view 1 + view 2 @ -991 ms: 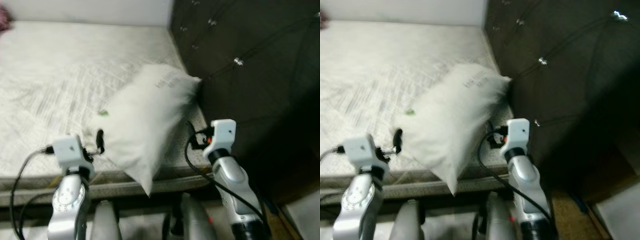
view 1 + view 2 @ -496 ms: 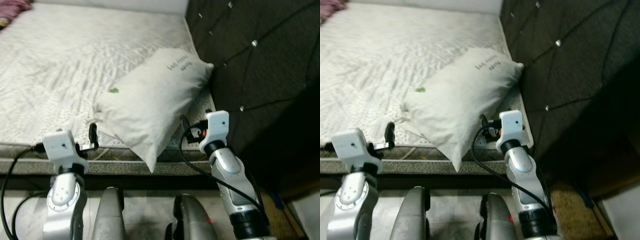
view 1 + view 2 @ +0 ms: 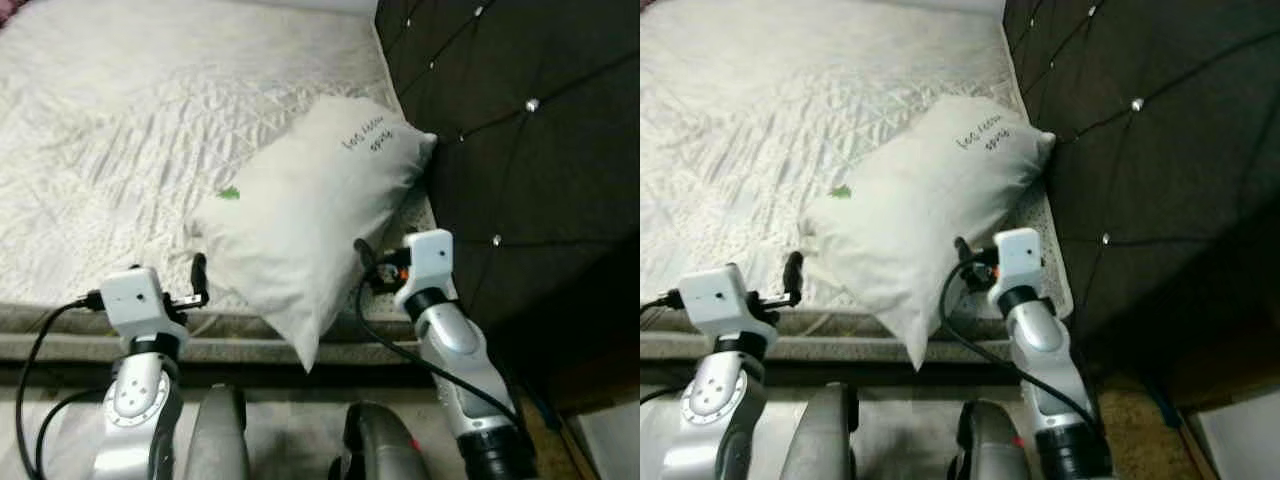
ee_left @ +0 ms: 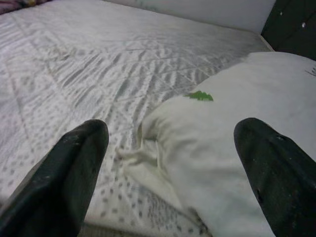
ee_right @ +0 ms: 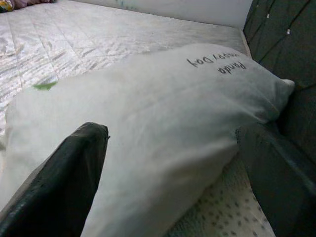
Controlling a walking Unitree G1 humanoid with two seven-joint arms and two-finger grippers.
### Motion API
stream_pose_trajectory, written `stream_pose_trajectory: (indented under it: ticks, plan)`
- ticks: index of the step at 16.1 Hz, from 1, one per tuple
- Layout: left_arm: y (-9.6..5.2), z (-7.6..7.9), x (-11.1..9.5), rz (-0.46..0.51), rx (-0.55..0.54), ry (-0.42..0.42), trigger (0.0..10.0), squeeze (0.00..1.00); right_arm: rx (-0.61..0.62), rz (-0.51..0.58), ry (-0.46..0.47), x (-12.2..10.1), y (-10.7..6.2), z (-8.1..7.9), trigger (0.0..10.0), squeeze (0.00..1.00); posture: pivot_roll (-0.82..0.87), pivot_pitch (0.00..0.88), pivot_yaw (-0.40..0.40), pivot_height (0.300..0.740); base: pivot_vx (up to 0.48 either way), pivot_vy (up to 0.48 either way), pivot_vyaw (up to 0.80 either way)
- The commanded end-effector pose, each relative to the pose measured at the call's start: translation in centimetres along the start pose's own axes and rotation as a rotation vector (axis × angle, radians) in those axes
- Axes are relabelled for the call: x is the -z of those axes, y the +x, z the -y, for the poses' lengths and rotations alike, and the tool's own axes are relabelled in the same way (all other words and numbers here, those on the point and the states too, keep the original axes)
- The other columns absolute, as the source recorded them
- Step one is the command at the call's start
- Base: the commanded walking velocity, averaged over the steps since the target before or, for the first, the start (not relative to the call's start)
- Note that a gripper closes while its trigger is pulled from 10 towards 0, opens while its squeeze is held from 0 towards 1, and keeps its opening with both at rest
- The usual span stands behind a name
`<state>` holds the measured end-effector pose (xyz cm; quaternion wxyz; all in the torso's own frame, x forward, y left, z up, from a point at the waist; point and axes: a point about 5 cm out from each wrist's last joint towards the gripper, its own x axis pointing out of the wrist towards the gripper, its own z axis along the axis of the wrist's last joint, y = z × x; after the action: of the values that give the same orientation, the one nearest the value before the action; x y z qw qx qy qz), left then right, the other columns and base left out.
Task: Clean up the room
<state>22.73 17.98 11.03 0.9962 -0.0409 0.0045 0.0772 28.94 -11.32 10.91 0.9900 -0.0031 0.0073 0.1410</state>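
Observation:
A white pillow (image 3: 310, 210) with dark lettering and a small green leaf mark (image 3: 229, 194) lies at the near right corner of the white quilted bed (image 3: 120, 120). Its far end rests against the headboard and one corner hangs over the bed's front edge. My left gripper (image 3: 198, 280) is open just off the pillow's left corner; in the left wrist view the crumpled corner (image 4: 148, 153) sits between the spread fingers (image 4: 74, 168). My right gripper (image 3: 365, 262) is open at the pillow's right side, and its fingers (image 5: 74, 173) frame the pillow's broad face (image 5: 163, 108).
A dark tufted headboard (image 3: 520, 120) rises along the bed's right side, close to my right arm. The mattress's grey front edge (image 3: 60, 345) runs just ahead of my body. A pinkish cloth (image 4: 15, 5) lies at the bed's far corner. Brown matting (image 3: 1140, 420) covers the floor at the lower right.
The whole view has shifted and sharpened as the camera moved. The pillow lies as before, and both grippers still flank it with fingers apart.

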Motion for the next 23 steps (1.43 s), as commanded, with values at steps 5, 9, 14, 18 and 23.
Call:
stream_pose_trajectory:
  ticks: [5,9,14,18,23]
  plan:
    - [0.0,0.7,0.2,-0.020,0.009,-0.032,10.0,0.00,-0.009,-0.010,-0.014,0.1,0.1,0.3,10.0,0.00,0.11,0.125,-0.096,0.632,0.363,0.000,0.00]
    - [0.1,1.0,0.5,-0.016,0.009,-0.061,10.0,0.00,-0.032,-0.019,-0.020,0.5,0.1,0.2,10.0,0.00,0.11,0.101,-0.110,0.632,0.000,0.000,0.00]
    - [0.7,0.6,0.4,-0.030,-0.031,-0.027,10.0,0.00,-0.047,-0.020,-0.008,0.6,0.4,-0.2,10.0,0.00,0.11,0.107,-0.093,0.582,0.000,0.000,0.00]
    - [1.2,0.6,0.3,-0.028,-0.040,-0.028,10.0,0.00,-0.119,0.011,0.011,0.1,1.0,-1.2,10.0,0.00,0.11,0.128,-0.077,0.552,0.000,0.000,0.00]
    - [1.2,0.6,0.3,-0.026,-0.056,-0.006,10.0,0.00,-0.133,-0.019,0.015,0.6,1.1,-1.5,10.0,0.00,0.11,0.119,-0.081,0.552,0.000,0.000,0.00]
